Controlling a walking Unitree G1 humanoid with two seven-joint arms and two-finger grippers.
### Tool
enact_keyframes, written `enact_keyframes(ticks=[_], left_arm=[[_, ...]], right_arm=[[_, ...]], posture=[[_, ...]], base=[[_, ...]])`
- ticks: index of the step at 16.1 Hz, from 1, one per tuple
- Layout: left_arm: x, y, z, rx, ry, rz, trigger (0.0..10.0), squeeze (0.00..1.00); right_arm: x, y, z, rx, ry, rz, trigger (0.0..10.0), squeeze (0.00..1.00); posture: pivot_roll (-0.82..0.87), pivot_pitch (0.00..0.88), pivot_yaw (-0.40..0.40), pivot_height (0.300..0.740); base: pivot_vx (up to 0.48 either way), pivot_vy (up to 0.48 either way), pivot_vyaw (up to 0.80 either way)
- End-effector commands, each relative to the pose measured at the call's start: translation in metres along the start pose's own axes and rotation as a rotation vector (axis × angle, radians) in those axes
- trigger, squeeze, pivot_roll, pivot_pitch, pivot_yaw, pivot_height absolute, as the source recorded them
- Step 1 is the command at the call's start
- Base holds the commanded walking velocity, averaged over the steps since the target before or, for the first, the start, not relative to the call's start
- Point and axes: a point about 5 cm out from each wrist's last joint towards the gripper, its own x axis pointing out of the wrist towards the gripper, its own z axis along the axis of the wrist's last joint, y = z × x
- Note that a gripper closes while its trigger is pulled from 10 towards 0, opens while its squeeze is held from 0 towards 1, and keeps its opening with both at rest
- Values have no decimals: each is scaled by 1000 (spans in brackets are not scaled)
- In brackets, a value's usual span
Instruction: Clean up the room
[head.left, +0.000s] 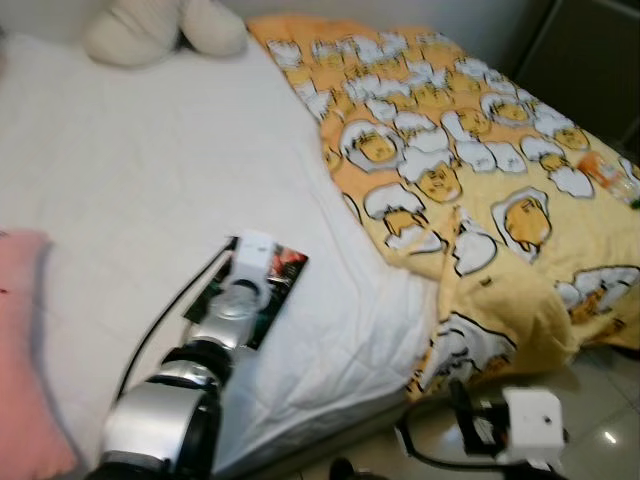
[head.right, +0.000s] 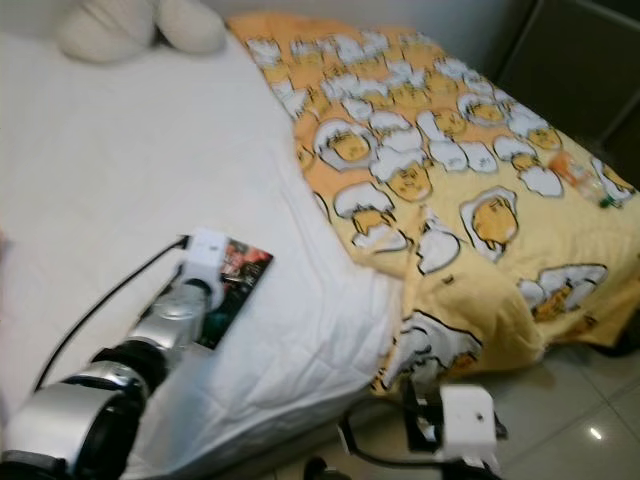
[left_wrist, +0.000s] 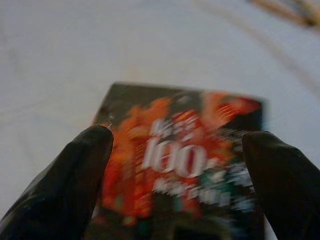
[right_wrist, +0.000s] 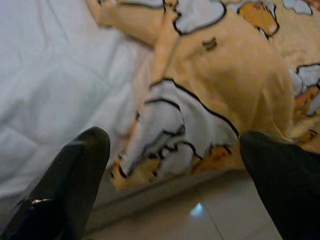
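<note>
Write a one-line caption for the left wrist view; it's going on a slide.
Open left claw poised over a dark book with an orange-red cover lying on the white bedsheet.

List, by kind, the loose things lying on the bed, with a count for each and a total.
Book: 1, the dark book under the open left gripper.
Blanket: 1, the yellow blanket.
Cushions: 2, the cream cushions.
Bottle: 1, the orange-labelled bottle.
Pink item: 1, the pink cloth.
Total: 6.

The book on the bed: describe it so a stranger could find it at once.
Start at the white sheet of the bed, left of the yellow cartoon-print blanket. Near its front edge, under the open left gripper, lies the book. It is the one dark, flat thing there, its cover black with red-orange and a white "100".
</note>
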Motion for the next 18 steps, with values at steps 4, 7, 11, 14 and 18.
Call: enact_keyframes(ticks=[4,7,11,14,18], left_arm=[[-2,51,2,14,-19,223,10000,0],[-6,62,-10,-43,24,188,10000,0],[-7,69,-6,-163,-37,89,10000,0],[-11,88,5,-61,-135,171,10000,0],[-14,82,-6,-53,-138,34,10000,0]], right_arm=[[-25,-2,-2,-22,51,25,10000,0],[-29,1,-5,-18,76,45,10000,0],[-27,-1,-4,-19,84,45,10000,0],[-27,1,-6,-22,90,49,10000,0],[-24,1,-8,-22,97,52,10000,0]], posture=[[-232,301,-102,740],[-211,306,-105,740],[-208,304,-104,740],[-201,303,-99,740],[-185,289,-89,740]], base=[[0,0,0],[0,0,0],[0,0,0],[0,0,0],[0,0,0]])
